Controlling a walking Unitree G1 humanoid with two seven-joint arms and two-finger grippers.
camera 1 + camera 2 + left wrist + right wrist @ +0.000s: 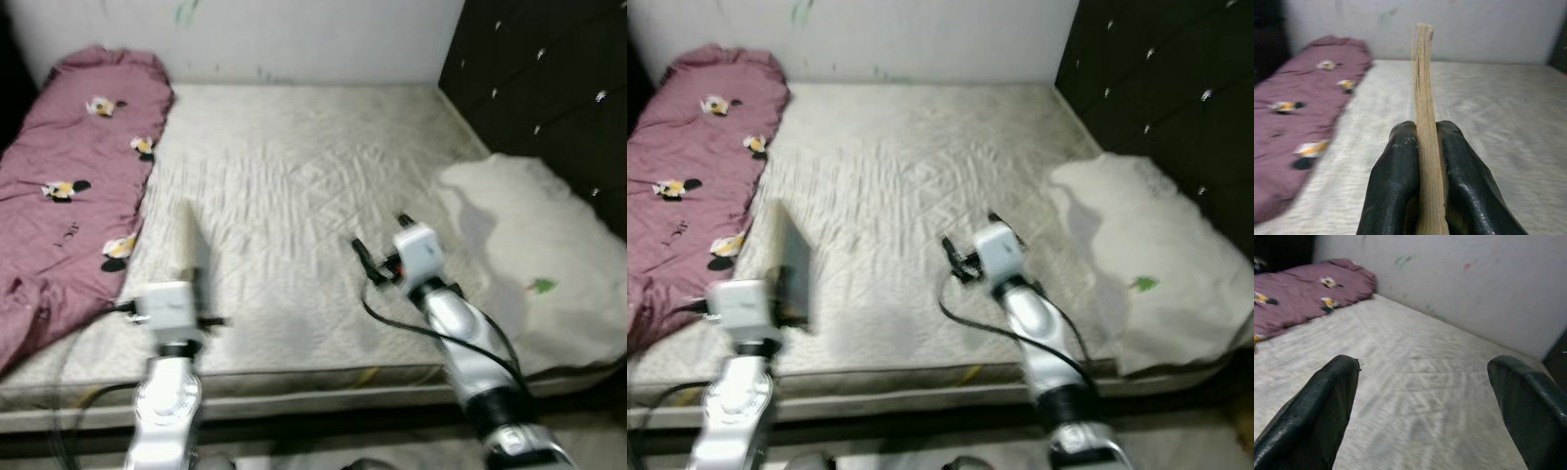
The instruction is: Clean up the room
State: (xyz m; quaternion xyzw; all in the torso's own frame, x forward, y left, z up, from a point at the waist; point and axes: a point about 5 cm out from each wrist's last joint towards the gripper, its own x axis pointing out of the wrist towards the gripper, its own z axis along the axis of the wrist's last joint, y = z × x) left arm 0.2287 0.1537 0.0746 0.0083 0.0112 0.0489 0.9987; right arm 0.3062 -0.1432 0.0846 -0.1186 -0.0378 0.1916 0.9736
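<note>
Two arms reach over the near edge of a bed [294, 186], whose pale quilted mattress runs back to a white wall [294, 39]. Along the bed's left edge lies a mauve blanket [69, 186] printed with small yellow-and-white patches, stretching from the far corner down toward the near corner, where it spills past the mattress side.

Just right of the blanket, the left gripper [1425, 161] is over the near-left part of the mattress, its two black fingers [1396, 186] clamped flat against a thin wooden board [1423, 98]. The board stands on edge, pointing up and away toward the wall; in the head views it appears blurred as a narrow upright slab [792, 264] above the white wrist housing.

Most of the mattress middle, between the blanket and the pillow, is bare quilted surface all the way to the wall.

Farther right, the right gripper [1425, 396] hovers above the near-centre of the mattress with its fingers [1317, 416] spread wide apart and nothing between them. To its right a white pillow [539, 264] with a small green mark lies against the bed's right edge, its corner overhanging the near edge, beside a dark tufted headboard [549, 88].
</note>
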